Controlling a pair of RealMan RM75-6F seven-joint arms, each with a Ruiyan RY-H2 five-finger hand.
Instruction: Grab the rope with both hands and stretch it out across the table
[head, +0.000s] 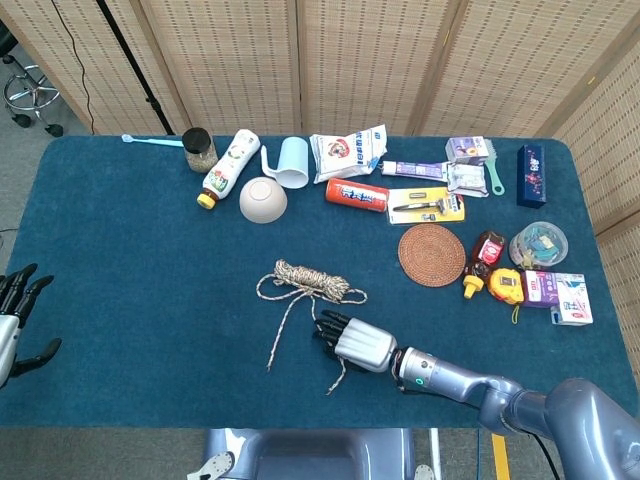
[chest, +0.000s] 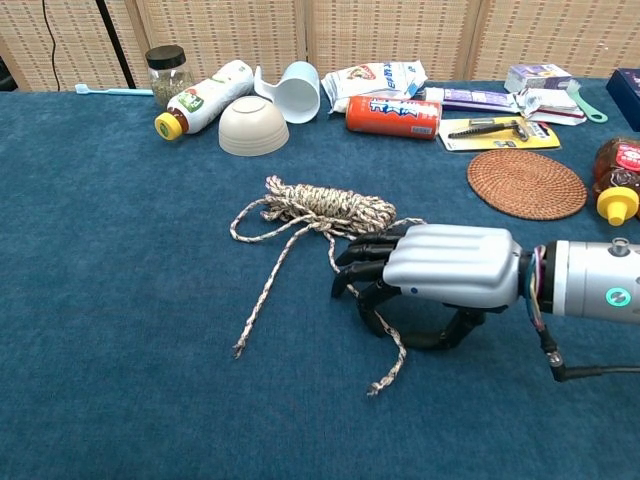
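A blue-carpeted table (head: 120, 260) stands before wicker screens (head: 360, 60). The right hand (chest: 440, 270) curls around a rope (chest: 325, 208) strand; the left hand (head: 15, 315) hangs spread, holding nothing.

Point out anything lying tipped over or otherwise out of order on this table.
Several containers at the back lie off their bases: the cup and the white bottle on their sides, the bowl upside down. The rope is bundled, loose ends trailing, one end under the right hand. Nothing looks spilled or damaged.

Robot lab setup, blue-covered table (head: 120, 260) strewn with household items, woven folding screens (head: 300, 60), office stool (head: 28, 95)
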